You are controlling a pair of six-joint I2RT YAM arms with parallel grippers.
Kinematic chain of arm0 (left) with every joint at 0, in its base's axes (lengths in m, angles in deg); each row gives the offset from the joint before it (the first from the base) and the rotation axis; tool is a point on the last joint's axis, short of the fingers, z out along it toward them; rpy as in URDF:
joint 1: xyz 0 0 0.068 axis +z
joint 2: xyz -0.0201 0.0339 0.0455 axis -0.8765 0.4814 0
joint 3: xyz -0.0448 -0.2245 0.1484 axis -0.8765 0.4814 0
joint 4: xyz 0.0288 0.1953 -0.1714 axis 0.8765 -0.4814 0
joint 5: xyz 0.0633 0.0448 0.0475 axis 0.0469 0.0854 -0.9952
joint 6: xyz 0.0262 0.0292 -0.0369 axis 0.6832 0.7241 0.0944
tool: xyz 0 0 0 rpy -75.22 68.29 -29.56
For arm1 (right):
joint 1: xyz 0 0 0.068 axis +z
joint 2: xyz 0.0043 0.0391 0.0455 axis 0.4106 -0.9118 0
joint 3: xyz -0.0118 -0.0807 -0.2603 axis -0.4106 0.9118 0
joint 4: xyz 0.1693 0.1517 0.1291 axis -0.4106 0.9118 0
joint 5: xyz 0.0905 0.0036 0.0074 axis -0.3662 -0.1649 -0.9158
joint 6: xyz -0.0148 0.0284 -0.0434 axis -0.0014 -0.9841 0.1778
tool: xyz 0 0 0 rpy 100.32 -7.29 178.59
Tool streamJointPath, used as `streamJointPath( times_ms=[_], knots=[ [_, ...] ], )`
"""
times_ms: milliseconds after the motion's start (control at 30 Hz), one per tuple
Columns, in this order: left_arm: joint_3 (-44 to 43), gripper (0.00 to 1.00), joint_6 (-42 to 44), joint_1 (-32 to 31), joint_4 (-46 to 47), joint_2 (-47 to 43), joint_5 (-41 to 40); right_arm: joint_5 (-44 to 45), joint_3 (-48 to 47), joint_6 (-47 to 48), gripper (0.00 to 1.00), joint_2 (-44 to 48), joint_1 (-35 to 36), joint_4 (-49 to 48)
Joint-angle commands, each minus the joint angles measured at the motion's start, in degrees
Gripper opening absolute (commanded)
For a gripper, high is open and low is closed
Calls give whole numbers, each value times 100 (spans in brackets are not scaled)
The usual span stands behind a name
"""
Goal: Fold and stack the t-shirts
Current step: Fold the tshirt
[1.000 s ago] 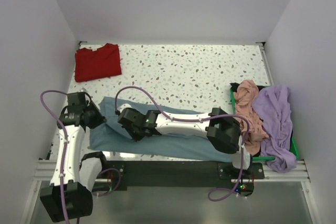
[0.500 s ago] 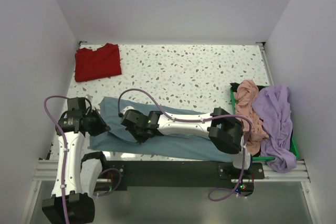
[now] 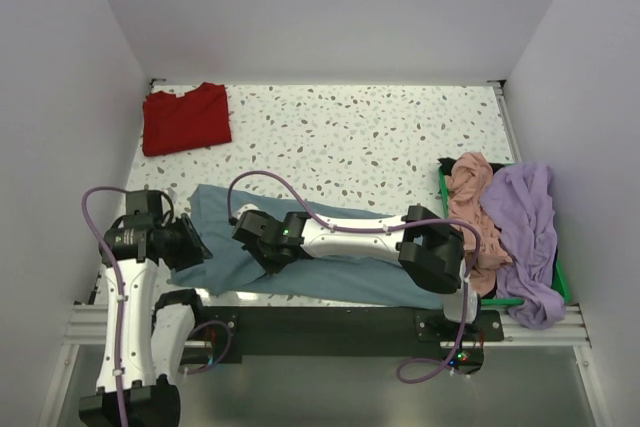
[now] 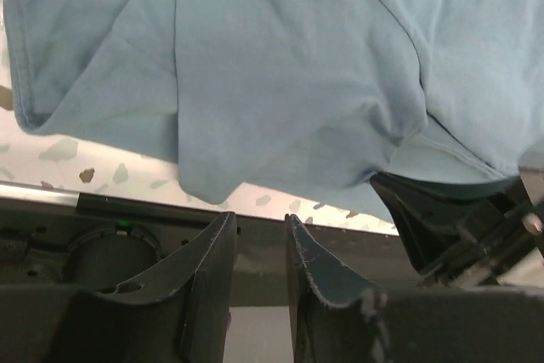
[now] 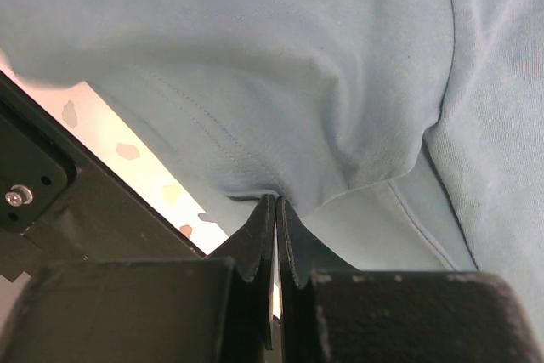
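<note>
The slate-blue t-shirt (image 3: 335, 279) lies spread on the desk (image 3: 380, 137) close to its near edge, running from the left side well past the middle, with its near hem just beside the dark rail at the front. The right arm reaches leftward across it, and the right pincer (image 5: 274, 203) is down on the left part of the cloth. Its fingers are pressed together on a small raised fold of the blue fabric, which puckers up into creases around the tips. The left pincer (image 4: 257, 225) hangs low at the shirt's near left edge. Its fingers stand a little apart with nothing between them, and the blue hem is just beyond the tips. In the left wrist view, a loose lobe of cloth droops toward the desk's edge.

The red t-shirt (image 3: 186, 119) lies folded flat at the far left corner, well apart from the arms. On the right side, the salmon-pink t-shirt (image 3: 472, 202) and the lavender t-shirt (image 3: 525, 222) are heaped, crumpled, in a green tray (image 3: 500, 301). The lavender one spills over its near right rim.
</note>
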Motion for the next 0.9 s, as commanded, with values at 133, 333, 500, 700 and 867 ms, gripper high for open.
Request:
streamJointPath(
  times_ms=[133,333,500,700,867],
  knots=[
    [-471,40,-1,-33,-363,-213,428,-36,-17,89,0,272,22,154],
    [-338,39,-124,-33,708,383,507,-1,-35,89,0,263,31,268],
    [-172,39,-238,-33,1894,1226,603,-1,132,71,20,421,31,233],
    [74,39,-422,-278,2942,2194,595,104,229,10,44,579,40,329],
    [250,39,-721,-806,3444,2678,525,491,571,-244,52,1255,-169,321]
  ],
)
